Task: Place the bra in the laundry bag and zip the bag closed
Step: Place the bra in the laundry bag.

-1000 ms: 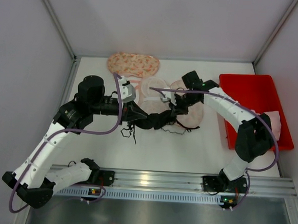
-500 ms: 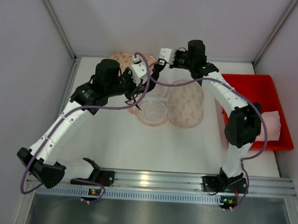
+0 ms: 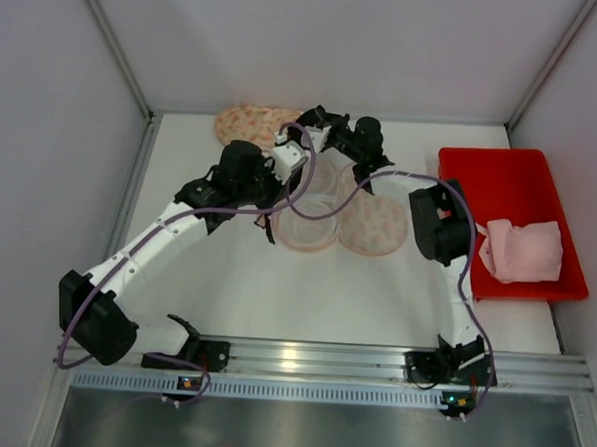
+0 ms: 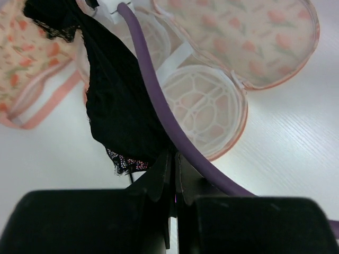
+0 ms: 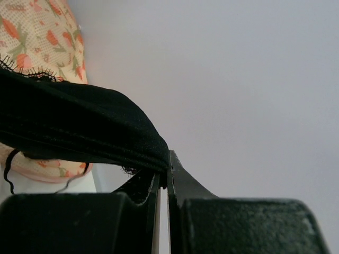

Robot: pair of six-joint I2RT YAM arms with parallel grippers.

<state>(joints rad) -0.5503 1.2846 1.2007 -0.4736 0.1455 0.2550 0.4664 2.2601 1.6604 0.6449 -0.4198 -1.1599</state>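
R wrist view cuts bra (image 5: 63, 127) off at L edge; L wrist view, at top.

Bright, even light, soft shadows; glare on the front rail (image 3: 291, 358) (wrist foregrounds blurred).

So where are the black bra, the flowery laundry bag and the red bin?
black bra (image 4: 116, 106), left wrist view, middle of the dark fabric
laundry bag (image 4: 238, 29), left wrist view, its flowery half
red bin (image 3: 509, 184), top view, bare floor

Pink cloth (image 3: 522, 250) in red bin (image 3: 502, 169)
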